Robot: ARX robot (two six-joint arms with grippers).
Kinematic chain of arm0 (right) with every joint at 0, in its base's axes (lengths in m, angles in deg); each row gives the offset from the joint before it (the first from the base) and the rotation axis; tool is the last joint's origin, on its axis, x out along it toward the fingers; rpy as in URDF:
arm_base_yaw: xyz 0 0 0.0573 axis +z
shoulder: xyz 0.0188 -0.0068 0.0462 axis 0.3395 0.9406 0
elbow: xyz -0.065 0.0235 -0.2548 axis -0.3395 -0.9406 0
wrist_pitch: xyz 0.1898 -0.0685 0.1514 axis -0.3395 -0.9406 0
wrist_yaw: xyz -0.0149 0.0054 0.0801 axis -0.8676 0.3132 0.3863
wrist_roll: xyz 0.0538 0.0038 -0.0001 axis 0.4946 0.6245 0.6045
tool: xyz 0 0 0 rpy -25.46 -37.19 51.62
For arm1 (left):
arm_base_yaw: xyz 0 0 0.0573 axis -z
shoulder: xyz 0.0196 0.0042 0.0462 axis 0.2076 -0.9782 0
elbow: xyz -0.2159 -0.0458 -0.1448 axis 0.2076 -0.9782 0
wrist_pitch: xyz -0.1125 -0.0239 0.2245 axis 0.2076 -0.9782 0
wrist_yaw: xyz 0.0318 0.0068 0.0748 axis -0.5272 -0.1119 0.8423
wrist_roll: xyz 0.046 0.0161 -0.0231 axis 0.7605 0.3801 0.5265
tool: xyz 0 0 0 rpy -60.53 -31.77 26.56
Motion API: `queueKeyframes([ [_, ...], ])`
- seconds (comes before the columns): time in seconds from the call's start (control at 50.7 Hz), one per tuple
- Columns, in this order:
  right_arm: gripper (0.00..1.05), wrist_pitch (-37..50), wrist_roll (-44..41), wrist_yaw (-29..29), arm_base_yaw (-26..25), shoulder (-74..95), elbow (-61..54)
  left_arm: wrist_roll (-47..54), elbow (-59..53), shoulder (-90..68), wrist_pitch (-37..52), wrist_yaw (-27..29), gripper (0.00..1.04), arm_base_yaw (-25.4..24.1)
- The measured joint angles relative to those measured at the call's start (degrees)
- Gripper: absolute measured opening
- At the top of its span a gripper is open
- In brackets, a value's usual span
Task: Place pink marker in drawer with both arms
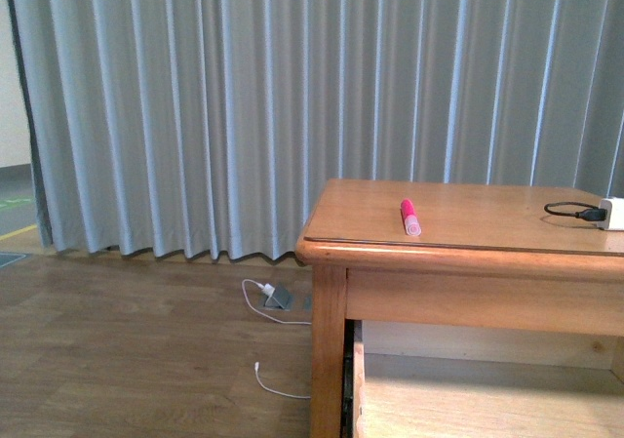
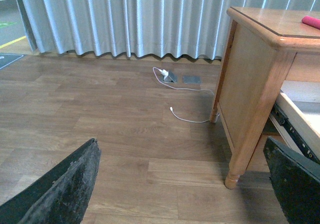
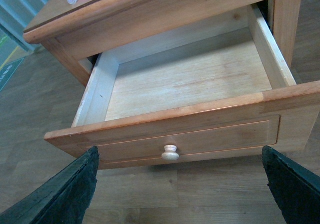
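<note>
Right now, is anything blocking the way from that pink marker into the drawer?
Nothing visible. The marker lies uncovered on the dresser top; the drawer below is pulled out, its visible inside bare.

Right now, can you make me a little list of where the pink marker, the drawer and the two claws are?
pink marker: lying on the dresser top, near its front edge, untouched
drawer: open, nothing seen inside, round knob on front
left claw: open, empty, over the floor beside the dresser
right claw: open, empty, in front of the drawer
also on top: black cable and white plug
floor: white cable near the curtain
</note>
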Motion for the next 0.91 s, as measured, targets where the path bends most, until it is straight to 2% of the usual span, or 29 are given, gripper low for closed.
queueKeyframes([
  [0.099,0.77,15.82,-6.60,-9.49,3.50,-5.86,-7.41,0.00,0.00,0.00,0.00,0.13,0.99,0.00],
  [0.197,0.58,13.77,-10.29,-11.74,5.57,-13.66,-8.98,0.00,0.00,0.02,0.00,-0.04,0.99,0.00],
  [0.414,0.98,13.49,-11.87,-12.46,6.78,-15.08,-9.46,0.00,0.00,0.02,0.00,-0.02,0.99,0.00],
  [0.473,0.96,13.49,-11.96,-12.48,6.80,-15.08,-9.46,0.00,0.00,0.02,0.00,-0.04,0.99,0.00],
  [0.809,0.96,13.49,-12.15,-12.48,6.80,-15.10,-9.46,-0.02,0.00,0.02,0.00,0.04,0.99,0.00],
  [0.848,0.96,13.49,-12.15,-12.48,6.80,-15.10,-9.46,-1.42,0.00,-0.28,0.39,2.93,0.99,0.96],
  [0.907,0.96,13.49,-12.15,-12.48,6.80,-15.10,-9.46,-5.01,0.04,-2.38,1.90,11.13,0.99,4.09],
])
